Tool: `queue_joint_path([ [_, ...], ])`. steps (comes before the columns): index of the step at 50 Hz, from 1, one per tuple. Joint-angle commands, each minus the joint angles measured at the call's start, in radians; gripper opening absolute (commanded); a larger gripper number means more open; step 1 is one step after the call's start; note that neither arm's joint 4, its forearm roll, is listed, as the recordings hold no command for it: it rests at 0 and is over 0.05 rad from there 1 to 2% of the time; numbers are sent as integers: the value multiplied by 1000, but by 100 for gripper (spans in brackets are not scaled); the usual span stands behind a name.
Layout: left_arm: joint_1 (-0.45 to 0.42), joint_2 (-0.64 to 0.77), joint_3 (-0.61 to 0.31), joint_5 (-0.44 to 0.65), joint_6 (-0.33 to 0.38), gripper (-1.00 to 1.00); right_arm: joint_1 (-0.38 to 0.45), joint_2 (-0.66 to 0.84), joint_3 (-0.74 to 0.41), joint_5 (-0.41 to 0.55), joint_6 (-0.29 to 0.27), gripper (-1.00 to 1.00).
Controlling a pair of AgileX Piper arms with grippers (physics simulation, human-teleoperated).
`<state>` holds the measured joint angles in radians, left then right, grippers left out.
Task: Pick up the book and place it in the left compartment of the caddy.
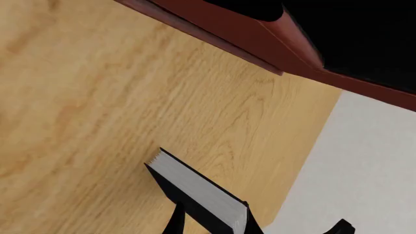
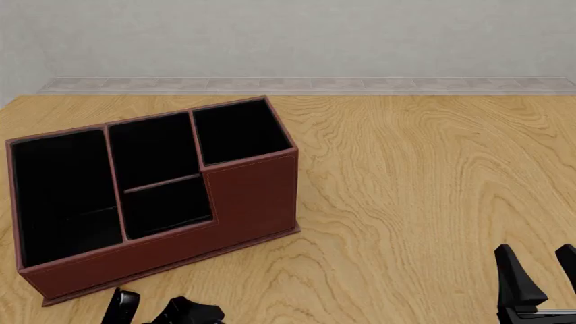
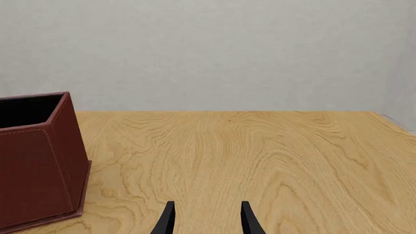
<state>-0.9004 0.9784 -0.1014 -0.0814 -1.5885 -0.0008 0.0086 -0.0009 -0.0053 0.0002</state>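
one big wooden table (image 2: 405,189) fills the front view, and on its left half sits the caddy (image 2: 256,196), reddish-brown outside, black inside, its stepped front wall facing the camera. the left compartment (image 2: 63,189), long and undivided, is at the low end of that box, and nothing shows inside it. down at the bottom edge of the front view, the left gripper (image 2: 166,309) is just poking into frame, below the caddy's front wall. over to the left wrist view: there's the book (image 1: 198,192), black cover, white page edge toward the camera, not yet gripped, the left gripper's fingers (image 1: 175,219) still open around it. it's resting on the table, apart from the caddy's rim, which crosses that view beyond it, with bare table between the two. the right gripper (image 2: 540,277) stands at the bottom right of the front view, well apart from the caddy, and in the right wrist view its fingers (image 3: 167,219) are spread with a clear gap of bare wood between them, holding nothing, touching nothing.
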Motion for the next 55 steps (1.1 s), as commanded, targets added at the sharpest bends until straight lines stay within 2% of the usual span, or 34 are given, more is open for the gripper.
queue_joint_path([
  [1,4,35,17,-4,17,-100,0,-3,-1,3,0,100],
  [12,4,-25,1,68,24,-100,0,-3,-1,3,0,100],
  [18,-11,-143,-41,213,36,-100,0,-3,-1,3,0,100],
  [24,-32,-281,-112,400,63,-100,0,-3,-1,3,0,100],
  [30,-14,-416,-196,598,103,-100,0,-3,-1,3,0,100],
  [42,21,-601,-278,845,158,-100,0,-3,-1,3,0,100],
  [43,30,-600,-323,885,175,-100,0,-3,-1,3,0,100],
  [45,49,-633,-314,904,196,-100,0,-3,-1,3,0,100],
  [49,103,-654,-376,963,284,-100,0,-3,-1,3,0,100],
  [51,156,-662,-430,1007,367,-100,0,-3,-1,3,0,100],
  [52,196,-648,-478,1025,445,-100,0,-3,-1,3,0,100],
  [53,201,-646,-492,1029,461,-100,0,-3,-1,3,0,100],
  [54,204,-664,-487,1057,449,-100,0,-3,-1,3,0,100],
  [55,228,-649,-529,1064,502,-100,0,-3,-1,3,0,100],
])
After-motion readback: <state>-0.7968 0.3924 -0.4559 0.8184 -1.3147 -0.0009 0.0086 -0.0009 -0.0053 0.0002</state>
